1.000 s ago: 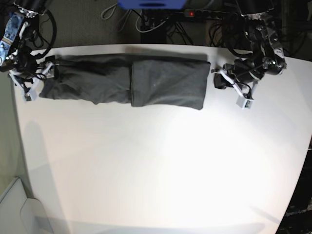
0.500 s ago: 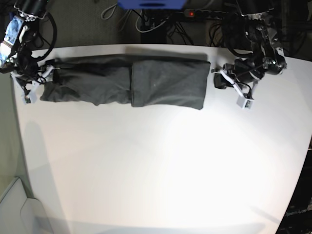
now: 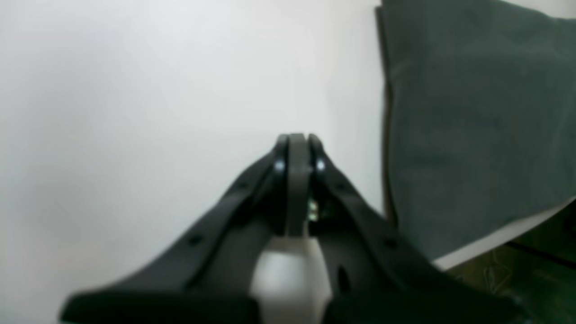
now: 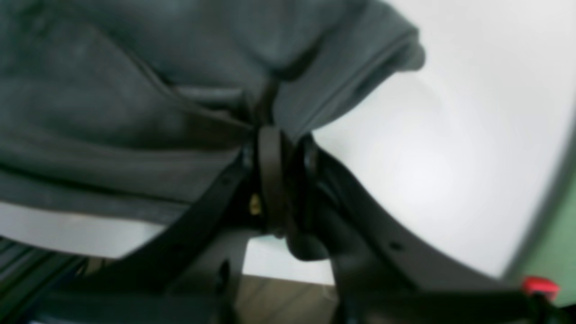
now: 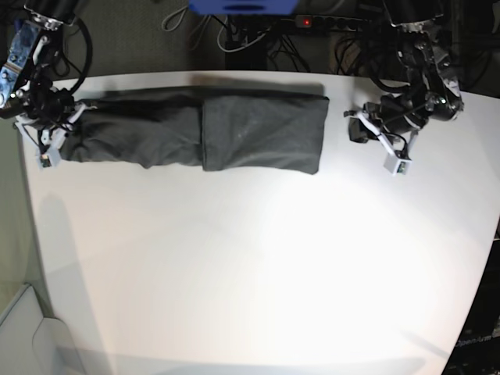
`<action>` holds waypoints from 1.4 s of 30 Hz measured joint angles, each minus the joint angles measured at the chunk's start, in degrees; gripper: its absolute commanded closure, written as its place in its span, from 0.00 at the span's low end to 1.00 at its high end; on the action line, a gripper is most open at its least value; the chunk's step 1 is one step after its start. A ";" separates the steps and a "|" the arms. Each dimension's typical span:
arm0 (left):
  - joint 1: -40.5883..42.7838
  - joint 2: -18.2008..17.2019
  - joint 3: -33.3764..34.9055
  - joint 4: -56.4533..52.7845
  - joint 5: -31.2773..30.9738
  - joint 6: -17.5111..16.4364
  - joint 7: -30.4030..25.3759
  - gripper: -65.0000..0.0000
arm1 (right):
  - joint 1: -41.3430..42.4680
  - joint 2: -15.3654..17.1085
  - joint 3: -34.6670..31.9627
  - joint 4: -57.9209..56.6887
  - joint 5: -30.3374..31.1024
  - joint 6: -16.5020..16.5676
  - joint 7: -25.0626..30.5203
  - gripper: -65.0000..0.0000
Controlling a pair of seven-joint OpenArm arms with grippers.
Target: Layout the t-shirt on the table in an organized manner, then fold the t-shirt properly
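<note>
One dark charcoal-grey cotton t-shirt, folded into a long strip, long axis running along the far edge of the glossy white table; one end layer overlaps the rest. My right hand is at the shirt's end near the table's corner, jaws pinched together on a bunched fold of its fabric. My left hand sits just off the shirt's other end, jaws fully closed, holding nothing, above bare table.

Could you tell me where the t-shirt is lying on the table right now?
In the base view the t-shirt lies folded into a long strip along the far edge of the table, left of centre, between the two arms.
</note>
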 measured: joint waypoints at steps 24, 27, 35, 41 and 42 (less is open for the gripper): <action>-1.31 5.33 0.31 0.00 -0.13 4.94 0.09 1.00 | -4.07 -4.66 -15.43 18.97 0.04 0.02 -2.95 1.00; -1.77 5.66 0.39 -0.11 0.28 4.96 0.42 1.00 | -4.28 -5.86 -17.77 18.99 0.31 0.02 -3.37 1.00; -1.77 5.42 0.39 -0.11 0.26 4.98 0.44 1.00 | -1.86 -7.13 -27.63 19.87 0.17 0.02 -3.63 1.00; -1.75 5.42 0.39 -0.11 0.24 4.98 0.44 1.00 | 0.96 -7.89 -33.94 19.87 0.33 0.02 -3.85 1.00; -1.77 5.42 0.39 -0.11 0.24 4.98 0.46 1.00 | 1.55 -7.96 -34.38 19.87 0.28 0.02 -3.82 1.00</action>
